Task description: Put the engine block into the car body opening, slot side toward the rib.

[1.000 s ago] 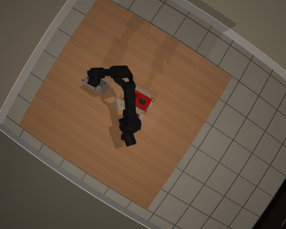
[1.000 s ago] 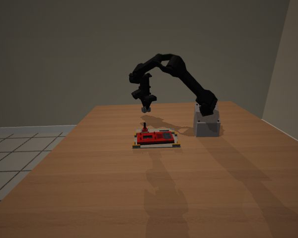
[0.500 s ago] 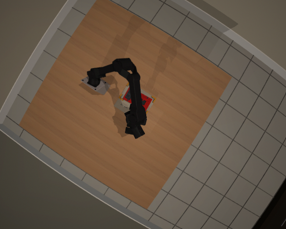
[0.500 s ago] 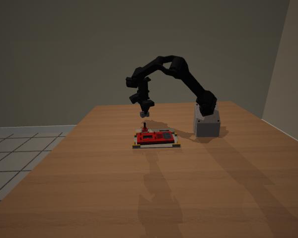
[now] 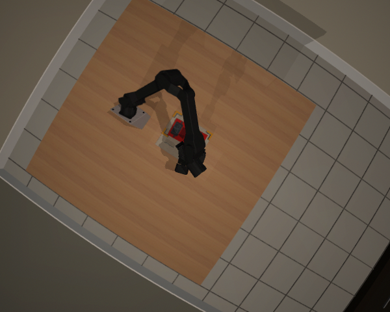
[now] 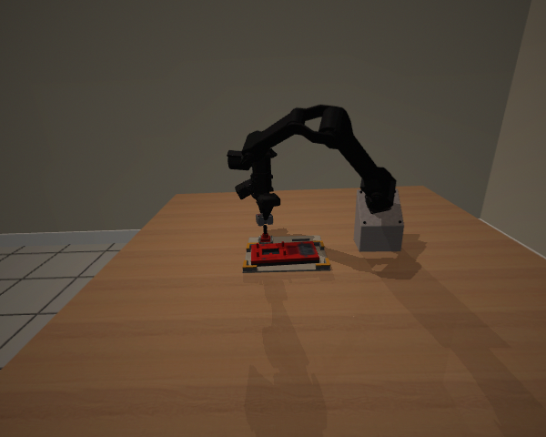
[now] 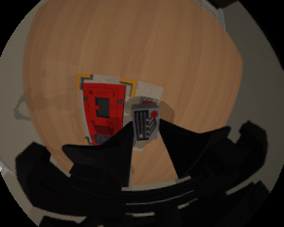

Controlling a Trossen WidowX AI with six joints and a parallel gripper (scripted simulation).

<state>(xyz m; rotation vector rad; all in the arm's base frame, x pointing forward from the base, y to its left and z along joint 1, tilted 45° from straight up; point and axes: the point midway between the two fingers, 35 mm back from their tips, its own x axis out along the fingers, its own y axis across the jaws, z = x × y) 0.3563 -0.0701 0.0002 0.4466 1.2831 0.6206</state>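
My gripper [image 6: 265,217] [image 7: 145,123] is shut on the grey engine block [image 6: 261,219] [image 7: 153,128], which shows dark slots and a red round spot in the wrist view. It holds the block in the air above the strip beside the car body, over the red part with the black post. The red car body [image 5: 179,137] [image 6: 288,258] [image 7: 115,96] lies flat in its holder. Its dark opening [image 6: 270,250] [image 7: 104,112] is empty, with a small red rib reaching in from one side. The block is not over the opening. In the top view the arm hides the fingers and block.
The light holder plate [image 6: 285,267] [image 7: 152,90] has yellow corners around the car body. A red part [image 6: 265,239] with a black upright post stands on its strip, just below the held block. The robot's grey base [image 5: 140,121] [image 6: 378,238] stands on the wooden table [image 5: 155,188] [image 6: 169,320].
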